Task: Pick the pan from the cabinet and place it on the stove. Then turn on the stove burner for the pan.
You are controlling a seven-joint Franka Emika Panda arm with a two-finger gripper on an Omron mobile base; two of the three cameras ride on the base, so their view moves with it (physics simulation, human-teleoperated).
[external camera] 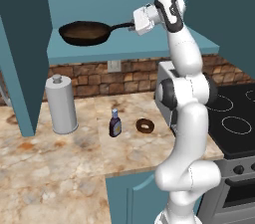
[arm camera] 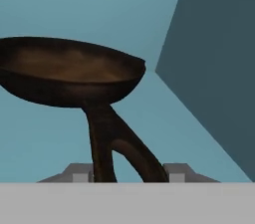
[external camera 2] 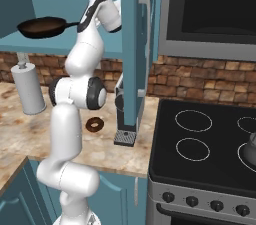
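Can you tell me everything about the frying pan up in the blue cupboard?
The pan is round and dark, like heavy cast iron, with a brownish inside and nothing in it. It is held tilted just above the teal shelf of the open cabinet, above the counter. Its long thin black handle sticks out sideways toward the robot. In the hand view the handle looks forked near the end. The claw is closed around that handle's end.

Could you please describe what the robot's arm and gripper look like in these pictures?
The arm is glossy white, built of rounded tubular segments with dark grey bands and caps at the joints. The gripper has a boxy white body. Its fingers are small, pale grey and blocky. No cables or markings are visible.
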